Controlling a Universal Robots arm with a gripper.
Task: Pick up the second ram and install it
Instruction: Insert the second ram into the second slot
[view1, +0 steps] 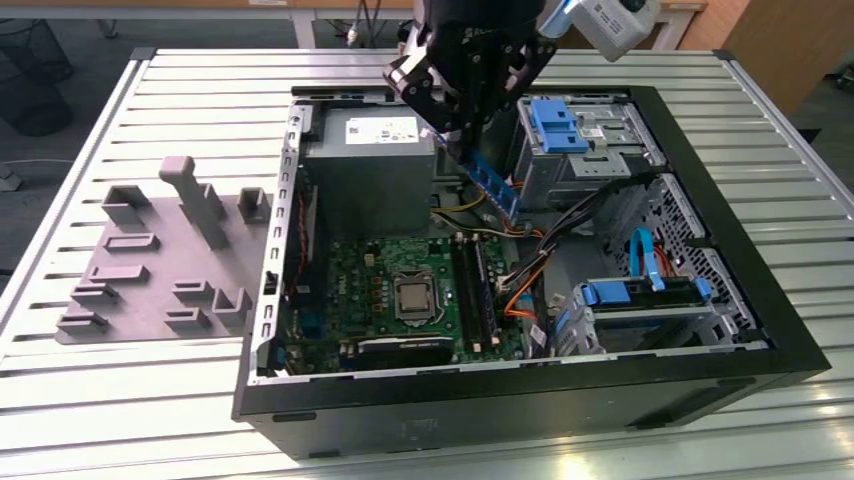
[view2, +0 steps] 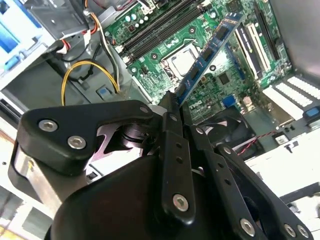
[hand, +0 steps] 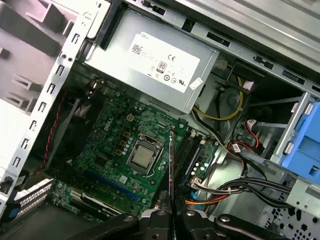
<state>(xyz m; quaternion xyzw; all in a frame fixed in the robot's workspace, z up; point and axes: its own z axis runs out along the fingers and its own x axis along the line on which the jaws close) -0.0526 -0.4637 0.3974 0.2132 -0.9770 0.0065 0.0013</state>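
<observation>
1. In the exterior view, the end effector (view1: 461, 140) hangs over the open computer case (view1: 747, 300) on the bench (view1: 200, 90). Its fingers are drawn narrow on one end of the second ram (view1: 491, 188). The stick slopes down from the tips, held in the air. The motherboard (view1: 387, 285) and its memory slots (view1: 470, 285) lie below the tips, well apart from the stick. Since the stick is tilted, I judge that good work here means bringing its long edge level with a slot and keeping it clear of the cables (view1: 534, 270) beside the slots.

2. In the second wrist view, the second ram (view2: 207, 55) runs out beyond the end effector (view2: 172, 107), pinched flat between the fingers, above the processor socket (view2: 181, 59). The memory slots (view2: 155, 30) lie off to one side and look not quite in line with it, so a small turn seems needed.

3. In the first wrist view, the second ram (hand: 171, 175) shows edge-on as a thin line rising from the end effector (hand: 171, 220), with the memory slots (hand: 187, 152) just beside that line. The stick's notch and contacts cannot be made out. Nor can I tell how the slot latches stand, or whether any slot is already filled.
</observation>
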